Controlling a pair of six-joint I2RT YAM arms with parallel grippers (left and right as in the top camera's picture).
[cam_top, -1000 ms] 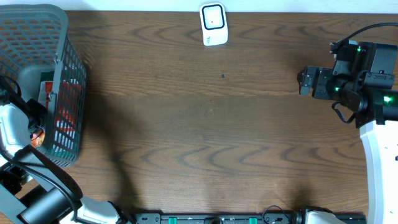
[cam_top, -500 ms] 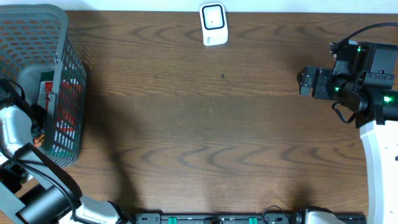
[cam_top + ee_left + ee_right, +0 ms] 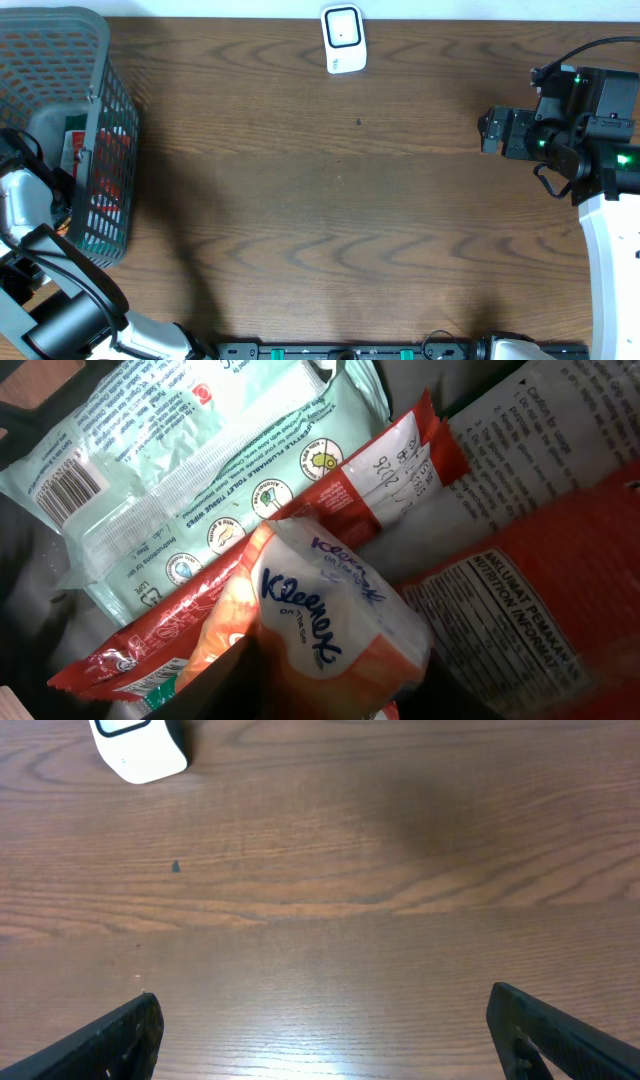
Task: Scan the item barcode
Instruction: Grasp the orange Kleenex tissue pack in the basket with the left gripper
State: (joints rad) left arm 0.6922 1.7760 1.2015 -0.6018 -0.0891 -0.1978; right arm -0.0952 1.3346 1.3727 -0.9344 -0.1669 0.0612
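Basket work on the left side: the left arm [image 3: 25, 210] reaches down into the grey plastic mesh basket [image 3: 105, 90] at the far-left corner of the dark wooden surface [image 3: 330, 200]. Over the last second it has slid a touch toward the near edge, and the orange item that showed beside it is now mostly covered.

From the wrist, the left tool [image 3: 330, 685] straddles the orange-and-white Kleenex tissue pack [image 3: 320, 610], one dark finger [image 3: 225, 675] against its left edge and the other at the lower right. Are they actually pinching? Cannot tell from here (they sit close on both flanks, but the pack lies bedded among the others). It rests on red foil snack packets [image 3: 400, 460], with a mint-green soft pack of wet wipes [image 3: 200, 470] behind it. No barcode shows on the tissue pack's upper face.

Over on the right, nothing has moved. The right tool [image 3: 320, 1030] hangs spread wide above bare wood, holding nothing. The small white box-shaped scanner [image 3: 342, 40] stands at the far edge, centre, well apart from the basket.

My read: this is the pick, the very first step. The pack has yet to leave the basket and reach that scanner, code side toward it. With a soft wrapper, a slip or a snagged neighbour is the risk.
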